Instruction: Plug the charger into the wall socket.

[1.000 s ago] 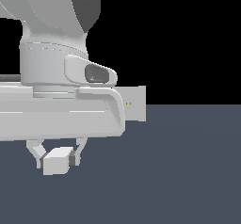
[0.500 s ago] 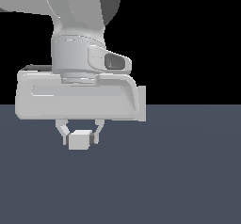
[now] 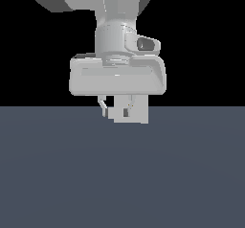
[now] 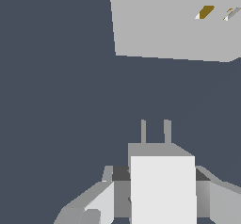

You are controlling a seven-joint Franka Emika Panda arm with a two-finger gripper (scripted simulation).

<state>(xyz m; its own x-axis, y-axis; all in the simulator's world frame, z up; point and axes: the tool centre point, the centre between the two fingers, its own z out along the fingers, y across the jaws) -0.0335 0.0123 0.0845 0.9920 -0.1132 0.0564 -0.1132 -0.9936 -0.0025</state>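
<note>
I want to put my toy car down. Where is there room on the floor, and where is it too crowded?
The dark floor in front of the gripper looks bare all the way across the exterior view. In the wrist view, bare floor also lies between the charger and the wall socket. It is crowded right at the gripper, which holds the charger.

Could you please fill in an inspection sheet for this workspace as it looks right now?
Surface: plain dark grey floor.
Charger: held in the pincer, two prongs pointing toward the wall socket, clear of it.
Wall socket: upright white plate; two holes seen in the wrist view; prongs look offset from them.
Clutter: nothing seen.
Pincer: shut on the charger, a finger at either side.
Cables: nothing seen.
Surroundings: black background.
</note>
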